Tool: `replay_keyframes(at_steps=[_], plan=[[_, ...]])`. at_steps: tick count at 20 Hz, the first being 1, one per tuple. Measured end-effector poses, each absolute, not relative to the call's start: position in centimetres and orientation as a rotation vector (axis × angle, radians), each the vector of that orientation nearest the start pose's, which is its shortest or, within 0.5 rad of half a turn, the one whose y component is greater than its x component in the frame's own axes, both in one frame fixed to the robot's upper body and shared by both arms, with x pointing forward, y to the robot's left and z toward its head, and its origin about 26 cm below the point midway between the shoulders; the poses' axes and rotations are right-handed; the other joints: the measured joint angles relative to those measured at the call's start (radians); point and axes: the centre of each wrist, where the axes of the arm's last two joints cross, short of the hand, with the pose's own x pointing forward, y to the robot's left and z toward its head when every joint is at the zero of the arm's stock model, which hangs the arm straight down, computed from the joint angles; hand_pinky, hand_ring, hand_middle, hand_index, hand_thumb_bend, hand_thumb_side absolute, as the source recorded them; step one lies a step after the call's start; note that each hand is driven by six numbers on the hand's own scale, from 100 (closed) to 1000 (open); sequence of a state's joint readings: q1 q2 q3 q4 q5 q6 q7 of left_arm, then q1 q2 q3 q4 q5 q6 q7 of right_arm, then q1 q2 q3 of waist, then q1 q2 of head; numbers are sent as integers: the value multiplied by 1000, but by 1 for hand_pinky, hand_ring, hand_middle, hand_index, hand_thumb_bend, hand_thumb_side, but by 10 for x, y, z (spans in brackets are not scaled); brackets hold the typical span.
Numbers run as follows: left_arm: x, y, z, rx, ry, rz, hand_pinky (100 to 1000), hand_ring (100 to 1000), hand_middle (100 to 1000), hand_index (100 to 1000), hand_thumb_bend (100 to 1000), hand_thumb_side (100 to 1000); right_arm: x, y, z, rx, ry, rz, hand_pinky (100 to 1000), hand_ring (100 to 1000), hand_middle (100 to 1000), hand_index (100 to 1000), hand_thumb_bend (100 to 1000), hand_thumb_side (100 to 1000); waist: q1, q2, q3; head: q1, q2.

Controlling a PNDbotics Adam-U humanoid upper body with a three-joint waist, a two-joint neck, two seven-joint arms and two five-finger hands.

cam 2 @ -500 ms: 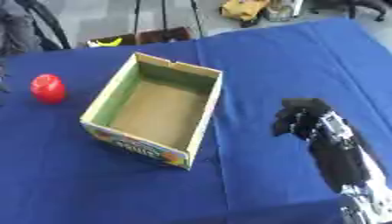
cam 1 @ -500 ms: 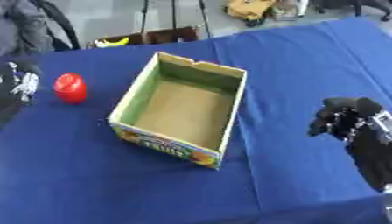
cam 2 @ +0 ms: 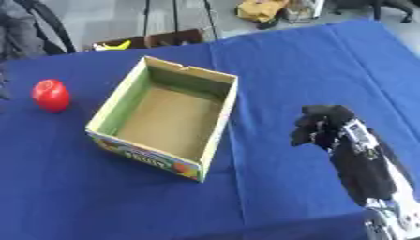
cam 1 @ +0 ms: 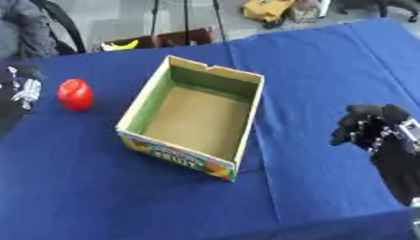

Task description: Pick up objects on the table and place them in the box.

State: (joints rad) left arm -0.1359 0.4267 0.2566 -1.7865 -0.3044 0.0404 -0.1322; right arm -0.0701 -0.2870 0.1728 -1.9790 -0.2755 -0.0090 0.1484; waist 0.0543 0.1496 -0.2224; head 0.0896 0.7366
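An open cardboard box (cam 1: 246, 112) with green inner walls and a printed front stands mid-table, nothing inside it. A red round object (cam 1: 75, 94) lies on the blue cloth to the box's left. My left hand (cam 1: 22, 89) shows at the left edge, just left of the red object and apart from it; its fingers are in view, the rest cut off by the edge. My right hand (cam 2: 324, 124) hovers right of the box with its fingers curled and nothing in them.
The blue-clothed table (cam 1: 328, 61) stretches right of the box. Beyond its far edge stand a low crate with a yellow thing (cam 1: 123, 45) and a yellow object (cam 1: 266, 9) on the floor. A dark-sleeved person (cam 1: 25, 28) sits at top left.
The whole picture has not shifted, so the camera stayed still. My right hand stays curled beside the box; the red object and box keep their places.
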Motion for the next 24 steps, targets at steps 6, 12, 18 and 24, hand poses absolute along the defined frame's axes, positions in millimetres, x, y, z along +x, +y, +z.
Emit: replay_keyframes(at_steps=[6,12,18,24], plan=[[296,400,154,822,-1743,-573,398,553,663,802,100,648,270,-234,117,364,-1960,382,581,594,589,752,100,847,1,-1,-4,1,0],[316,438,174,963,-1697,-690,399,563,676,802,100,546,270,-234,117,365,-1959,384,580,594,588,752,100,852,5,-1,-12,6,-1],[341,471,181,1077,-1584,-841,409,582,690,801,255,554,269,-233,117,373,-1958,394,580,594,588,752,100,863,14,4,-29,15,-3],[367,483,177,1138,-1482,-1025,423,603,697,799,704,754,269,-232,117,379,-1947,413,579,594,588,751,100,874,25,5,-49,24,-3]])
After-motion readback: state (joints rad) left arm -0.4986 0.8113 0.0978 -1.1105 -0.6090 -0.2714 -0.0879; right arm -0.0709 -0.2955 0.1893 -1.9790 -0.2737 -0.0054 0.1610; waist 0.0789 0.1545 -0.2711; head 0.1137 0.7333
